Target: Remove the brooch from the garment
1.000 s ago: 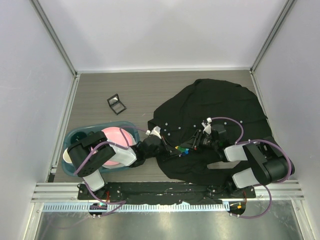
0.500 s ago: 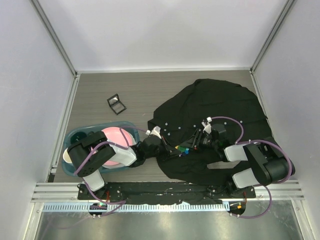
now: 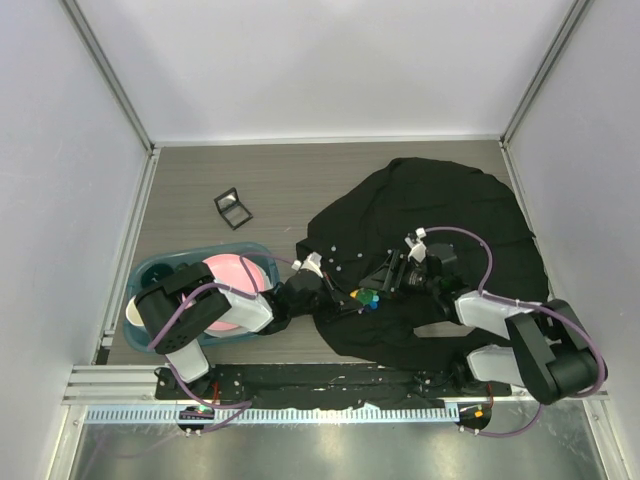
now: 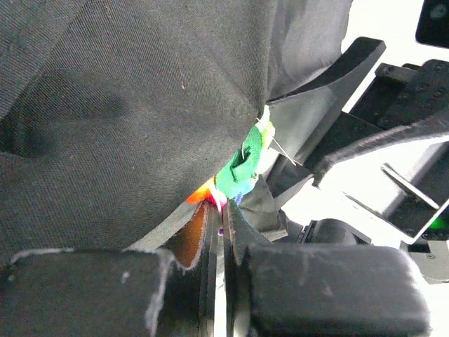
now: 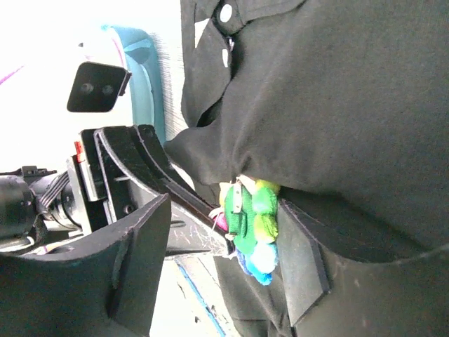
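Left gripper (image 4: 223,232) clenched at brooch (image 4: 242,165) edge; right gripper (image 5: 224,235) released, jaws straddling it. Brooch looked attached to garment (image 4: 126,105), removal not yet done.

Garment (image 3: 440,200) matt black cloth; brooch (image 5: 250,226) felt-like.

Grey wood-grain tabletop (image 3: 200,175) boxed by plain white walls (image 3: 320,60) — metal rail (image 3: 330,385) along the near edge
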Tool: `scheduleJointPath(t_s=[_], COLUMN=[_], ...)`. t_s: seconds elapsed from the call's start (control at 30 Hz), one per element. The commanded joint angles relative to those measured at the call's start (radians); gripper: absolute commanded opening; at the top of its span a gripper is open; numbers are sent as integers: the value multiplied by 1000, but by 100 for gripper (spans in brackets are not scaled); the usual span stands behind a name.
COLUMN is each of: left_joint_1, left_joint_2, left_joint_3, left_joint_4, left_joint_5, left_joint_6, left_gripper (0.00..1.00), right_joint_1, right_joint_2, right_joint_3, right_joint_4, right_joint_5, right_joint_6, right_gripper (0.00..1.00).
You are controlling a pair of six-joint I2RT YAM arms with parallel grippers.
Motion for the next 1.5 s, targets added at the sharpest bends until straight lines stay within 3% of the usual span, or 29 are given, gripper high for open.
scheduleJointPath(t_s=[0.0, 0.13, 0.43, 0.53, 0.63, 0.7, 0.87, 1.07, 1.23, 1.47], left_joint_1=[3, 1, 9, 19, 30, 36, 38, 53, 93, 170], left_joint_2=[-17, -16, 26, 41, 52, 53, 20, -34, -68, -65], left_joint_3=[-3, 0, 18, 18, 23, 31, 58, 60, 107, 217], left_joint_4=[20, 29, 147, 170, 176, 166, 14, -78, -248, -393], left_joint_5=[17, 20, 77, 98, 114, 117, 117, 126, 155, 235], left_joint_6=[8, 11, -17, -47, -66, -72, -84, -123, -92, -14], left_gripper=[0, 0, 0, 0, 0, 0, 0, 0, 0, 0], right_joint_1=[-2, -2, -3, 0, 9, 12, 21, 95, 239, 413], right_joint_2=[-104, -161, -264, -336, -402, -422, -387, -362, -454, -388], right_joint_3=[54, 40, -43, -26, -31, 0, 49, 94, 89, 155], right_joint_4=[-137, -219, -235, -366, -355, -434, -487, -496, -495, -516], right_joint_5=[31, 39, 39, 97, 105, 152, 227, 200, 356, 568], right_joint_6=[-81, -100, -122, -230, -222, -250, -248, -296, -337, -431], right_gripper=[68, 74, 90, 90, 90, 89, 79, 80, 83, 79])
